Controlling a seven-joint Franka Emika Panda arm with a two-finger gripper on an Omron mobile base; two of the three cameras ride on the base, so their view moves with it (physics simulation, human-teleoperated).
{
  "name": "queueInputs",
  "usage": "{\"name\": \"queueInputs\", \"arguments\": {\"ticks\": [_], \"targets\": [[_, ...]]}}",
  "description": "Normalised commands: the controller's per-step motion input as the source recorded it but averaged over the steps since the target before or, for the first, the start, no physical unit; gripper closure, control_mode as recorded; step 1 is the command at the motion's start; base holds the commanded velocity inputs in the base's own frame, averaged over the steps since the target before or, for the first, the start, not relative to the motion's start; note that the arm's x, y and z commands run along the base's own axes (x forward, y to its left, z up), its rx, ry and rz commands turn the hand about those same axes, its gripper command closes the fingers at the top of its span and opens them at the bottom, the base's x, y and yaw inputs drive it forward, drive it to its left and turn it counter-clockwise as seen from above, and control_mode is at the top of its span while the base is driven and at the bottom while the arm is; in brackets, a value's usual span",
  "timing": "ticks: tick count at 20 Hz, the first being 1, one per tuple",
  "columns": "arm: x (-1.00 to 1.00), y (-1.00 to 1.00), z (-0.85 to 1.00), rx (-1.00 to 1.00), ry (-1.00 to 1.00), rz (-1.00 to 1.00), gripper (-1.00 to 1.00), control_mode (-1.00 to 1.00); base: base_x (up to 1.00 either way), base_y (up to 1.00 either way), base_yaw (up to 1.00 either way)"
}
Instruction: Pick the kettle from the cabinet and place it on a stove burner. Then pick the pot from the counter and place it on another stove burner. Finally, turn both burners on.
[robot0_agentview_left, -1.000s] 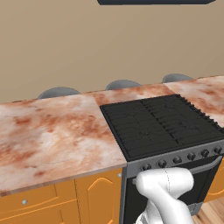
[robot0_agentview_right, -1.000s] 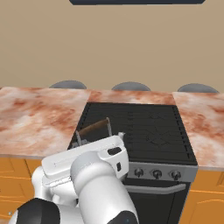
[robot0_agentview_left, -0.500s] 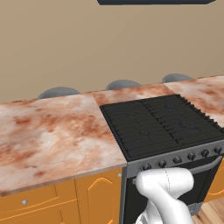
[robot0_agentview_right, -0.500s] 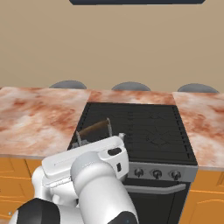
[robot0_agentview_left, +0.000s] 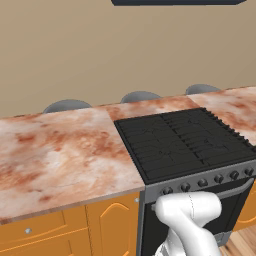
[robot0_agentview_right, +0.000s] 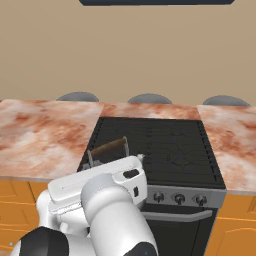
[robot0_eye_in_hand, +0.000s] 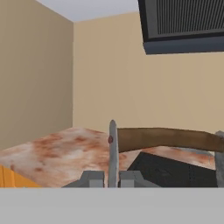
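End effector (robot0_eye_in_hand: 112, 178) clamped on the kettle's brown-gripped loop handle (robot0_agentview_right: 108, 148), the range's black burners (robot0_agentview_right: 165, 150) lying just ahead and below it.

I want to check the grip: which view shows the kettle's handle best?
The hand view: the kettle's handle runs brown across the frame, its metal upright pinched in the shut gripper. The right base view shows it small above the white arm.

Kitchen; range (robot0_agentview_left: 187, 142), stone counter (robot0_agentview_left: 60, 155)
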Motion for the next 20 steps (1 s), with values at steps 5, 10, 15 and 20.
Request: {"name": "queueInputs", "arguments": {"ticks": [5,10,15,20], "targets": [[0.00,0.00,0.00,0.00,0.00,0.00,1.00,-1.00,0.00,0.00,0.00],[0.00,0.00,0.00,0.00,0.00,0.00,1.00,-1.00,0.00,0.00,0.00],[0.06,0.00,0.00,0.00,0.00,0.00,1.00,-1.00,0.00,0.00,0.00],[0.33,0.00,0.00,0.00,0.00,0.00,1.00,-1.00,0.00,0.00,0.00]]}}
